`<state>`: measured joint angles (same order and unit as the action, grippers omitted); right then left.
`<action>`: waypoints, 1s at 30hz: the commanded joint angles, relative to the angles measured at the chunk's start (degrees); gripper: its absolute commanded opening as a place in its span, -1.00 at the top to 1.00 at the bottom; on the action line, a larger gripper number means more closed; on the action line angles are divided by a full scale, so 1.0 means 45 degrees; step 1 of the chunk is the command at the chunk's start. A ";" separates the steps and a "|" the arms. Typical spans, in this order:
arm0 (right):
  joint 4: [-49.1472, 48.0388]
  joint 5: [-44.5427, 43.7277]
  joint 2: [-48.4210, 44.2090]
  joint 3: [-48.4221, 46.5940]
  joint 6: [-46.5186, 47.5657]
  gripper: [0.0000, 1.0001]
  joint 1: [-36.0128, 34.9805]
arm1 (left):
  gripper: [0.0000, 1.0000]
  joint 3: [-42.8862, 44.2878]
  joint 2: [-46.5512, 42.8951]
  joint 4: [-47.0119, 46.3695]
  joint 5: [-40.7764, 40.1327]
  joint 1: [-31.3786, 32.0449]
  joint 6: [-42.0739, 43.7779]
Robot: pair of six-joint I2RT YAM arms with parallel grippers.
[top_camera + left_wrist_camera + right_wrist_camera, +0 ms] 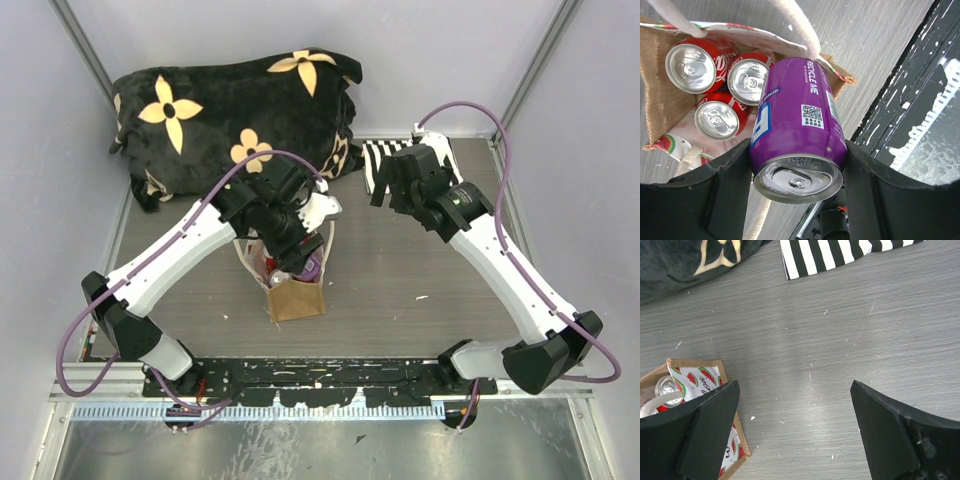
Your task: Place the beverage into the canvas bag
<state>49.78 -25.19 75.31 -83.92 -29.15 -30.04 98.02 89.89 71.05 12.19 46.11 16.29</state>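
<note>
The left gripper (796,150) clamps a purple can (795,115) between both fingers, its silver pull-tab lid toward the camera, "RECYCLE ME" and a QR code on its side. The can's far end hangs over the mouth of the canvas bag (660,100) at the upper left of the frame; whether it touches the rim is hard to tell. Three red cans (692,65) stand inside, under a cream handle (797,27). The right gripper (795,435) gapes wide over the table (850,340), below a striped cloth (840,255).

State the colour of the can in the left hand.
The can is purple; the left wrist view shows it best.
</note>
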 commanded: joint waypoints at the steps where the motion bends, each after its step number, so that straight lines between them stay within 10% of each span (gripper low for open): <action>1: -0.0263 -0.0067 -0.0657 0.0121 -0.0277 -0.98 0.0087 | 1.00 -0.0385 -0.0599 -0.0564 -0.0339 0.0220 0.0455; 30: -0.0086 0.0061 -0.1068 0.0481 -0.0491 -0.98 0.0114 | 1.00 -0.2029 -0.0022 -0.0902 0.0167 0.1414 0.0839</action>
<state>49.98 -24.36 72.77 -81.71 -30.44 -29.76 89.43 89.30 69.08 10.74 51.64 19.79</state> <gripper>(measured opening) 0.989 0.685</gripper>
